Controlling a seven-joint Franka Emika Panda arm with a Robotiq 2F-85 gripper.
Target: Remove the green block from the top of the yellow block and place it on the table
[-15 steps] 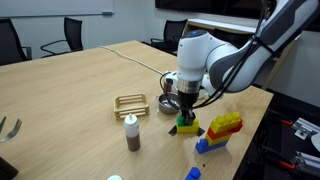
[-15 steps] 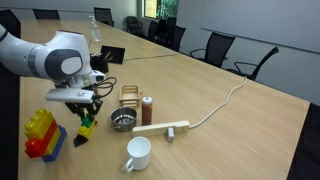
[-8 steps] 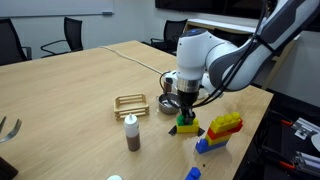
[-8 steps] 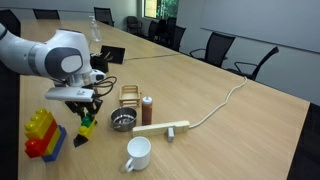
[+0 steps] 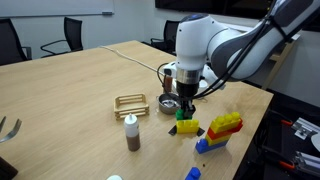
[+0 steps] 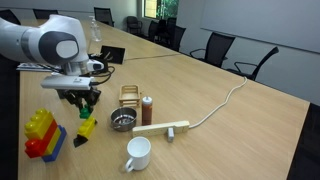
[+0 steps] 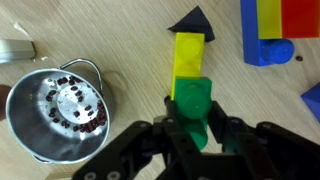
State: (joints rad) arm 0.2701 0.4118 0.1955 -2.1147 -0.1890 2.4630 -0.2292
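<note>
My gripper (image 7: 194,128) is shut on the green block (image 7: 193,100), a small bright green brick held between the fingers. The yellow block (image 7: 186,55) lies on the table (image 7: 120,30) just beyond it, beside a black triangular piece (image 7: 193,20). In both exterior views the gripper (image 5: 185,106) (image 6: 83,104) hangs a little above the yellow block (image 5: 188,128) (image 6: 86,128), with the green block (image 5: 184,114) (image 6: 84,113) at its fingertips. Green and yellow no longer touch.
A metal pot (image 7: 60,105) (image 5: 167,105) (image 6: 122,121) sits close beside the gripper. A red, blue and yellow brick stack (image 5: 222,128) (image 6: 40,135) stands on the other side. A white mug (image 6: 138,153), a brown bottle (image 5: 131,132), a wooden rack (image 5: 131,103) and a cable lie nearby.
The gripper has risen from its low position over the blocks, and the green block has come up with it.
</note>
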